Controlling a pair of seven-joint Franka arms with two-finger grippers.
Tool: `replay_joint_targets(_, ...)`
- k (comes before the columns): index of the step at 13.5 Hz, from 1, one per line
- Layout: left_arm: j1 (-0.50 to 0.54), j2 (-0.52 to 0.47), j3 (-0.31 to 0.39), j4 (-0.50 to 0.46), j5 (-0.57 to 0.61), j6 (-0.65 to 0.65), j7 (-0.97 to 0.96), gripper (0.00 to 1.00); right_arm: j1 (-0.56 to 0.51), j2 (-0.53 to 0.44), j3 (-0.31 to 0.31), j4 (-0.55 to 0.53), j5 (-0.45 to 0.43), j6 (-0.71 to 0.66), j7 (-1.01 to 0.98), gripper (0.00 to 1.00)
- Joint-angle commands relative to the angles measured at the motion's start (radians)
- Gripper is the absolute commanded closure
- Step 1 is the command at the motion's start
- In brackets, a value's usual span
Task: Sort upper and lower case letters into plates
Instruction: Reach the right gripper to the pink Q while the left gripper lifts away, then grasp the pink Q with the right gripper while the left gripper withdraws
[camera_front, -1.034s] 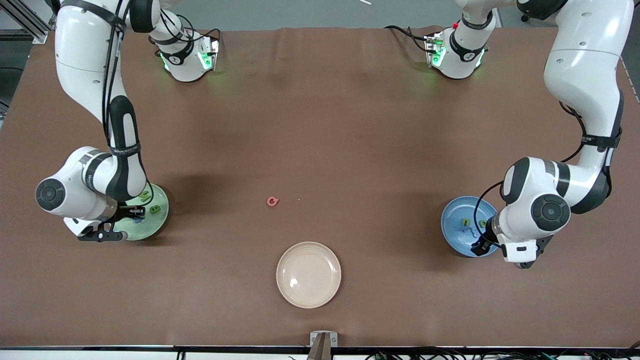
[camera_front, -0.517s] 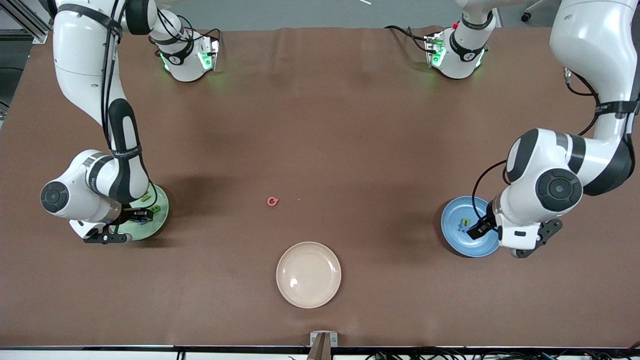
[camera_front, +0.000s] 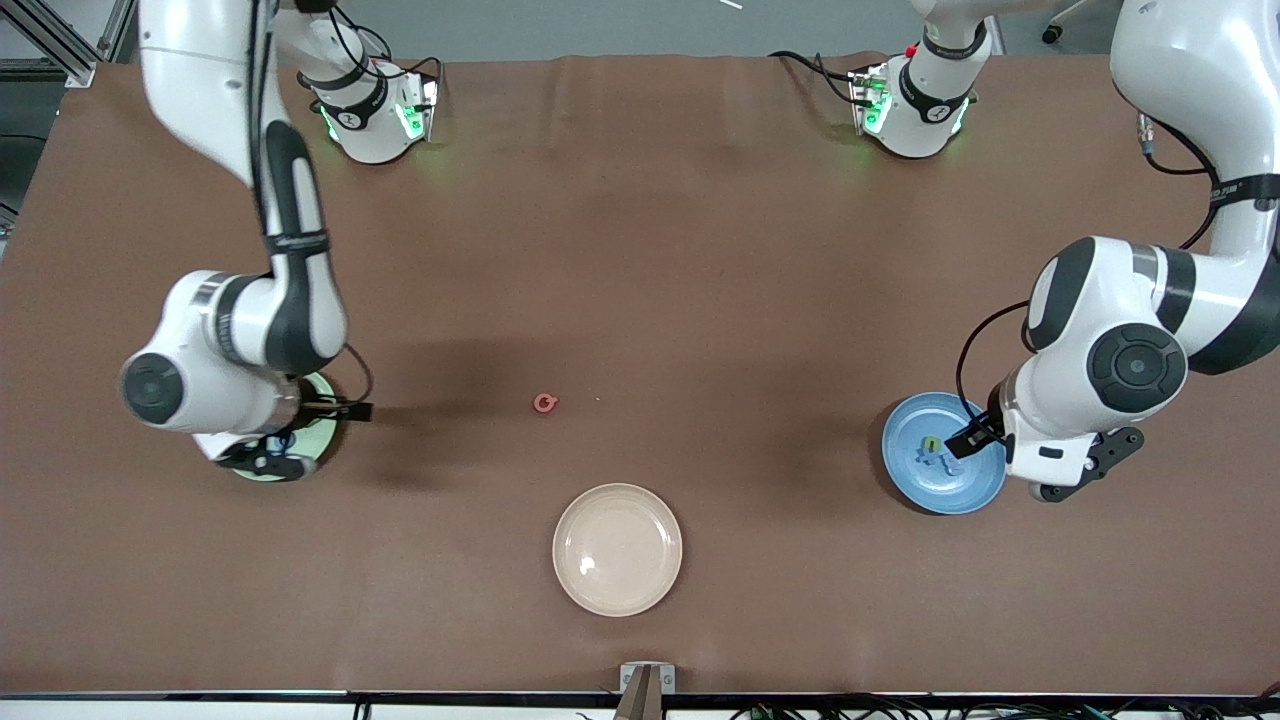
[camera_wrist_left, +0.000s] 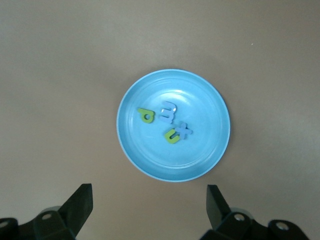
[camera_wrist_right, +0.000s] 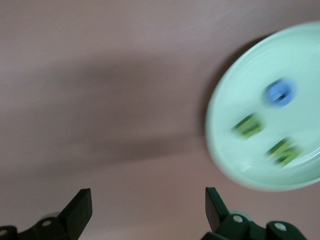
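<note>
Above the blue plate (camera_wrist_left: 215, 150) at 3 o'clock, the left gripper (camera_wrist_left: 149, 207) hovers, fingers apart; the right gripper (camera_wrist_right: 148, 210), fingers apart, hangs beside the green plate (camera_wrist_right: 225, 145) at 9 o'clock.

The upper half of the table (camera_front: 640, 250) lies open, with only the arm bases along the top edge. At the centre of the frame the small red letter (camera_front: 544, 403) is met, and at lower centre the cream plate (camera_front: 617, 549). The mint plate (camera_front: 322, 435) is overhung by the right tool (camera_wrist_right: 147, 212) and the blue plate (camera_front: 935, 490) by the left tool (camera_wrist_left: 149, 210). Both tools are spread wide and hold nothing.
</note>
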Motion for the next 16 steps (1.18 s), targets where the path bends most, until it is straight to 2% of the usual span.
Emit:
replay_joint_targets(1, 0.011, -0.043, -0.012, -0.012, 0.002, -0.033, 0.066, 0.0, 0.153, -0.019, -0.02, -0.023, -0.01, -0.001, 0.237, 0.0)
replay_joint_targets(3, 0.011, -0.057, -0.012, -0.012, 0.002, -0.033, 0.071, 0.0, 0.244, -0.008, -0.014, 0.012, 0.004, 0.011, 0.4, 0.0)
replay_joint_targets(5, 0.011, -0.077, -0.018, -0.014, -0.002, -0.036, 0.089, 0.0, 0.307, 0.032, -0.004, 0.02, 0.073, 0.087, 0.469, 0.0)
replay_joint_targets(7, 0.012, -0.104, -0.026, -0.011, -0.036, -0.105, 0.097, 0.0, 0.314, 0.089, 0.048, 0.021, 0.143, 0.172, 0.503, 0.0)
replay_joint_targets(10, 0.009, -0.15, -0.03, -0.012, -0.042, -0.112, 0.098, 0.0, 0.291, 0.145, 0.118, 0.039, 0.151, 0.284, 0.566, 0.0)
replay_joint_targets(14, 0.014, -0.195, -0.041, 0.006, -0.076, -0.113, 0.115, 0.0, 0.278, 0.199, 0.137, 0.063, 0.154, 0.335, 0.58, 0.0)
replay_joint_targets(15, 0.012, -0.209, -0.038, 0.009, -0.076, -0.113, 0.15, 0.0, 0.277, 0.202, 0.146, 0.061, 0.154, 0.336, 0.58, 0.03)
replay_joint_targets(16, 0.014, -0.222, -0.038, 0.011, -0.077, -0.113, 0.187, 0.0, 0.266, 0.204, 0.158, 0.063, 0.154, 0.338, 0.58, 0.11)
